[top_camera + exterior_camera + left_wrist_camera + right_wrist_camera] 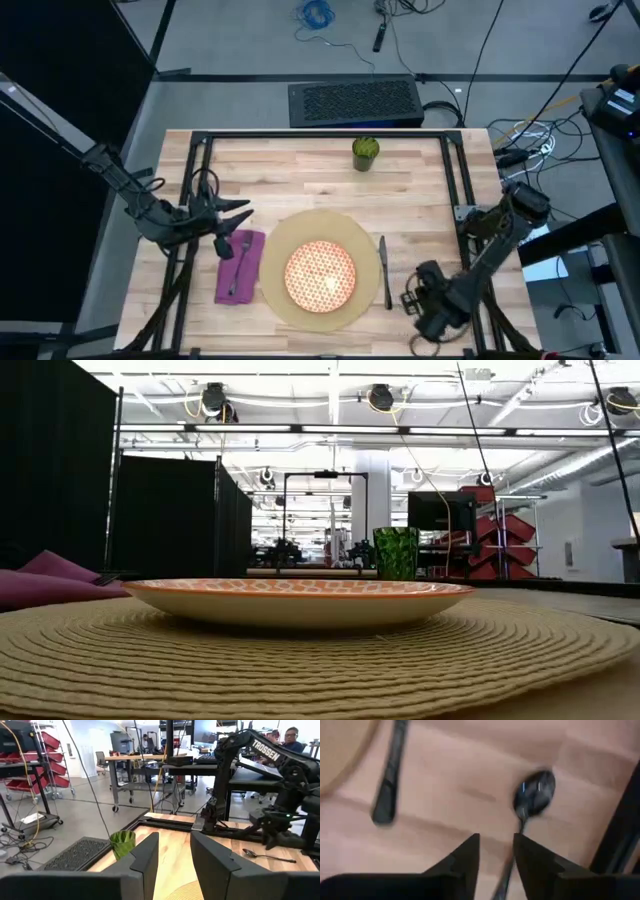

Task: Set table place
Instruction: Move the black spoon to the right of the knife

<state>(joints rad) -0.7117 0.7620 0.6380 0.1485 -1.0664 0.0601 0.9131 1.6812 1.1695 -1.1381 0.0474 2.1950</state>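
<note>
The round tan place mat (275,262) lies at the table's (300,165) near middle and carries a red-and-cream plate (321,275). Left of the mat, a fork rests on a purple napkin (239,265); right of it lies a knife (384,270). A spoon (535,792) lies on the wood right of the knife. My right gripper (496,865) hovers open over the spoon's handle, one finger on each side of it. My left gripper (175,865) is open with nothing between its fingers, above the table's left side by the napkin's far end. My right gripper points down at the spoon's handle (519,827), which runs lengthwise through the gap between the fingers. I cannot tell whether either finger touches it. The spoon lies flat on the table (267,855).
A green cup (365,153) stands at the table's far middle. A black frame (455,175) runs along the table's edges. A dark keyboard-like mat (352,102) lies on the floor beyond the far edge. Bare wood shows between cup and mat.
</note>
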